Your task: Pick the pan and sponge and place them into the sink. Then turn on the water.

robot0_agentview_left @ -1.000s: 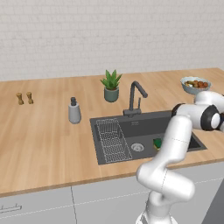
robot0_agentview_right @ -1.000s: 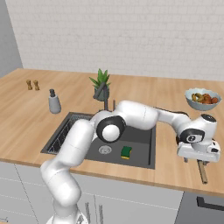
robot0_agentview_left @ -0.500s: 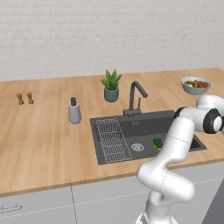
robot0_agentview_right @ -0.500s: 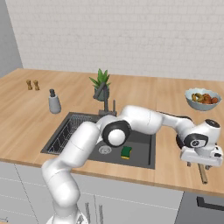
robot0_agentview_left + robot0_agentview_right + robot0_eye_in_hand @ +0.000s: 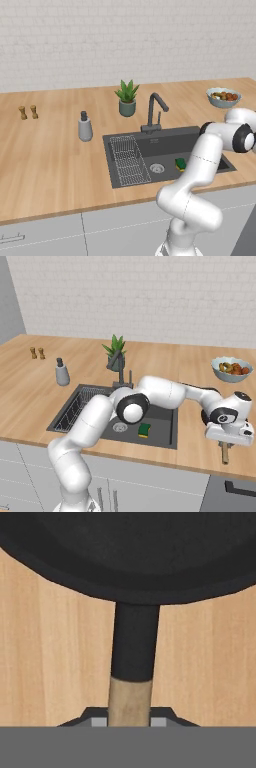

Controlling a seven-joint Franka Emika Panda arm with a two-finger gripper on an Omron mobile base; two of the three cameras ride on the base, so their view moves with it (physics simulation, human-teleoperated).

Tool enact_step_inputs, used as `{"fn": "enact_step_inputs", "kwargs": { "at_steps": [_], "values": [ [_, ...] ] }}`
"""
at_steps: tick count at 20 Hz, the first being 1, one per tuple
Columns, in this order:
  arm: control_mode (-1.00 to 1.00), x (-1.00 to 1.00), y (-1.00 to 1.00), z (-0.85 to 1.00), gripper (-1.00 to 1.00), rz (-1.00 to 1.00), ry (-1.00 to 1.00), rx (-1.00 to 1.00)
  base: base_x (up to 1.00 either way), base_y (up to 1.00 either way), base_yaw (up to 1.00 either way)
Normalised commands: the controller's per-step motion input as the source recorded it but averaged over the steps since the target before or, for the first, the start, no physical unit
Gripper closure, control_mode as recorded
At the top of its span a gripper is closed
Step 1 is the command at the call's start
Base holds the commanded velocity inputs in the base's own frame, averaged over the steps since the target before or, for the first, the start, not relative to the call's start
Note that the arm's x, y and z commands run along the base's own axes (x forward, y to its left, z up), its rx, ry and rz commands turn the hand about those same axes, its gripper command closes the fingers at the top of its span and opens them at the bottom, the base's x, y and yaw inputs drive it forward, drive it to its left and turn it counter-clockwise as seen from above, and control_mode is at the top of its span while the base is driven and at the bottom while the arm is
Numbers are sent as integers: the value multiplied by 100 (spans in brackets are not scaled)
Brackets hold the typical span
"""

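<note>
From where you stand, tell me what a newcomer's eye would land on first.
The white arm stretching across the sink to the counter's right end, where its hand sits low over the pan's handle. In the hand view the black pan looms close above that handle. After that, the green sponge lying in the basin near the drain.

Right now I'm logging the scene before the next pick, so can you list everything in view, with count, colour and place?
Sink: one, dark grey, set into the counter.
Sponge: one, green over yellow, on the sink floor near the drain.
Pan: one, black, on the counter right of the sink; handle dark, then tan.
Faucet: one, dark, behind the sink; no water running.
Rack: one, wire, left part of the sink.
Plant: one, green, grey pot.
Soap bottle: one, grey.
Shakers: two, brown, far left.
Bowl: one, holding fruit.
Counter: wood.
Gripper: over the pan handle.
</note>
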Motion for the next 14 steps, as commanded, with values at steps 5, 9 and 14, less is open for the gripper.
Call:
{"fn": "enact_step_inputs", "kwargs": {
  "at_steps": [5, 9, 14],
  "values": [
    [-100, 7, 0, -27, 100, 0, 0, -1, 0, 0, 0],
    [-100, 0, 0, -14, 100, 0, -1, -3, 0, 0, 0],
    [-100, -11, 3, 0, 100, 3, -5, 0, 0, 0, 0]
  ]
}}
